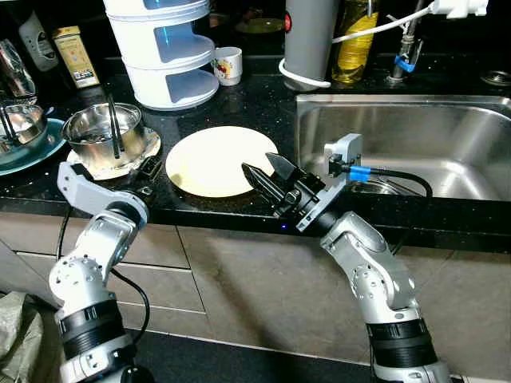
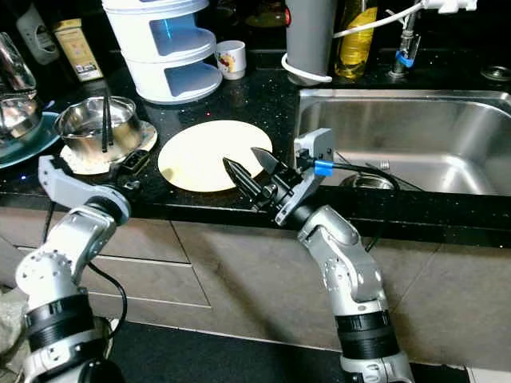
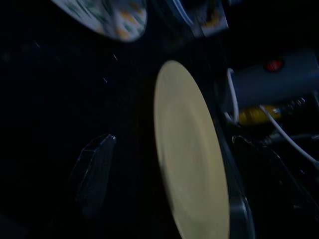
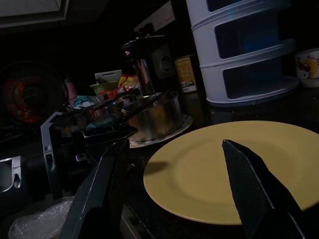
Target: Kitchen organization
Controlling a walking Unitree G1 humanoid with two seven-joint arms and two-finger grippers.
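Note:
A pale yellow plate (image 1: 215, 159) lies flat on the black counter (image 1: 255, 104), just left of the sink. My right gripper (image 1: 257, 165) stands open at the plate's front right edge, its fingertips reaching over the rim with nothing between them. In the right wrist view the plate (image 4: 224, 169) lies beyond the two spread fingers (image 4: 254, 189). My left gripper (image 1: 148, 169) is low at the counter's front, left of the plate, and open. Its wrist view has the plate (image 3: 189, 154) between two dark fingers (image 3: 94, 169).
A steel pot (image 1: 102, 132) with black utensils stands left of the plate on a mat. Behind are a white tiered container (image 1: 164, 48), a cup (image 1: 229, 64), a grey cylinder (image 1: 311, 36) and a yellow bottle (image 1: 355, 32). The steel sink (image 1: 415, 128) lies right.

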